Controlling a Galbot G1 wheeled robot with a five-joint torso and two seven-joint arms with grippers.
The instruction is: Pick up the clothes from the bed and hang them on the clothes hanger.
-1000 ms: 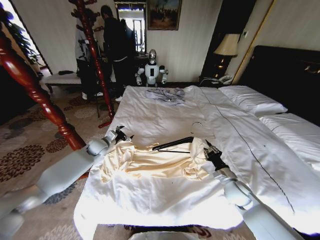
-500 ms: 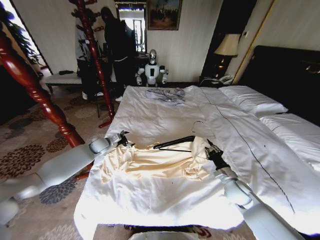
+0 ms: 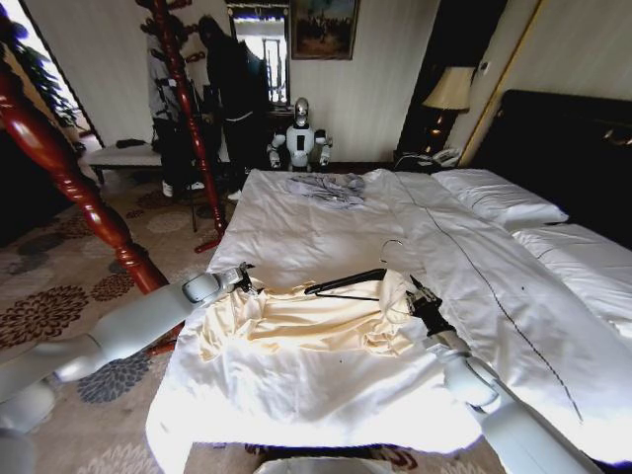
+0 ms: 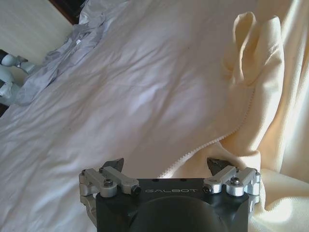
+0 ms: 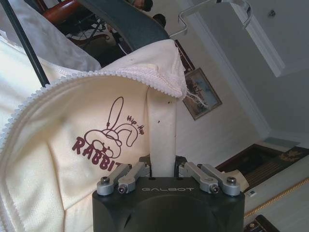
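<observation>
The clothes [image 3: 296, 331], a pale cream zip-up garment, lie crumpled on the near part of the white bed [image 3: 326, 237]. The black clothes hanger [image 3: 346, 283] rests at the garment's far edge, its silver hook [image 3: 392, 247] pointing up. My left gripper [image 3: 243, 279] is at the garment's left corner. It stands open in the left wrist view [image 4: 165, 166], with the zip edge of the clothes [image 4: 260, 96] lying between its fingers. My right gripper [image 3: 420, 302] is shut on a strip of the clothes [image 5: 161, 140] beside a rabbit print, below the clothes hanger [image 5: 130, 24].
A small grey garment [image 3: 326, 188] lies at the bed's far end. White pillows [image 3: 499, 199] and a dark headboard [image 3: 568, 148] are on the right. A red-brown coat stand [image 3: 183, 99] and another turned post [image 3: 69, 178] stand left of the bed. A small white robot [image 3: 299, 133] is beyond.
My left arm has moved down, bringing its open gripper closer to the garment's corner. The right gripper keeps its hold; the hanger is as before.
</observation>
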